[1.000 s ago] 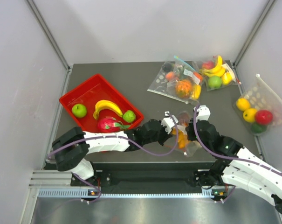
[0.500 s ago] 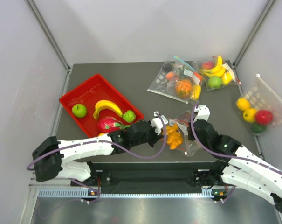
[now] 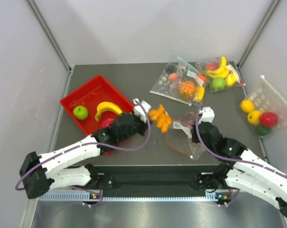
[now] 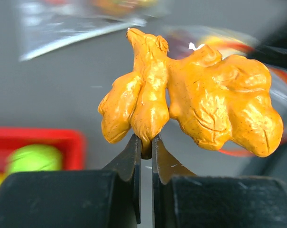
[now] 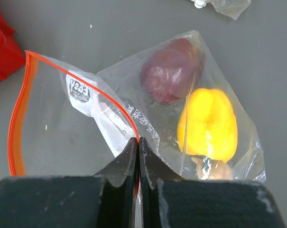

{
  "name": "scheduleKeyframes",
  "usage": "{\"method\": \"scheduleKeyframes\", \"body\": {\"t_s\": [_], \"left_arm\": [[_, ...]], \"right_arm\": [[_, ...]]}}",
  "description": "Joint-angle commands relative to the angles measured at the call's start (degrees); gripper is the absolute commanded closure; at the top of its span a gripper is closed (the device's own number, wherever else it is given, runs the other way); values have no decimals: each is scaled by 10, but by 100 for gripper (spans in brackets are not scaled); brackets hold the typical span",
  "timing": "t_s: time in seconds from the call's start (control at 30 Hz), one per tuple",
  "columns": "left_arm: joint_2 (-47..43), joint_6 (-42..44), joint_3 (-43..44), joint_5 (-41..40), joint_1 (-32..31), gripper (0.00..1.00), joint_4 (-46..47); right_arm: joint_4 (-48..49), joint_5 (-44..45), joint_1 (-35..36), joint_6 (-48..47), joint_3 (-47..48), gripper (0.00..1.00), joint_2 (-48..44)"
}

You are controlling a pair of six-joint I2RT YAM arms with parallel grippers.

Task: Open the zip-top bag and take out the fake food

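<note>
An orange ginger root hangs clear of the zip-top bag point(image 5: 53, 128), pinched in the left gripper point(image 4: 144, 145), now nearer the red tray point(image 3: 72, 100). Right gripper point(image 5: 138, 142) clamps the bag's mouth; we see purple piece point(image 5: 171, 71), yellow piece point(image 5: 207, 123), perhaps beige, inside.

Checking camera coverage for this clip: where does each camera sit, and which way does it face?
Top external: above and behind the arms, looking down on the table; both arms show.
Left wrist: on the left arm, looking along the left fingers, shut on the orange ginger root.
Right wrist: on the right arm, looking down past the right fingers pinching the zip-top bag.
Shared: top external also shows the ginger root and the bag.
</note>
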Motion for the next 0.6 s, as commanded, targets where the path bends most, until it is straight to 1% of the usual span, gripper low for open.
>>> {"method": "scheduleKeyframes", "body": {"t_s": [0.0,0.03,0.1,0.13,0.17,0.23,0.27,0.3,0.33,0.43,0.5,0.57], "left_arm": [[-38,-30,-5,-16,104,100,-10],[-46,-36,-5,-13,163,100,-26],[-50,-38,2,-19,219,100,-38],[-48,-38,4,-20,278,100,-40],[-45,-53,9,-6,311,100,-40],[-25,-74,9,16,377,100,-28],[-17,-94,14,15,436,100,-28],[1,-96,16,10,458,100,-24],[12,-96,17,3,493,100,-17],[63,-89,35,-15,535,100,8],[108,-79,59,-29,546,100,10],[135,-80,79,-26,567,100,13]], "right_arm": [[6,1,-8,-4,21,100,-7],[6,0,-8,-4,21,100,-8],[6,-2,-7,-5,21,100,-9],[5,-3,-8,-5,21,100,-12],[5,-4,-7,-5,21,100,-12],[6,-6,-8,-6,21,100,-13],[5,-7,-8,-6,21,100,-16],[5,-10,-8,-7,22,100,-16],[6,-12,-8,-6,22,100,-17],[8,-18,-8,-9,20,100,-26],[9,-20,-8,-9,16,100,-27],[11,-23,-8,-8,14,100,-25]]}}
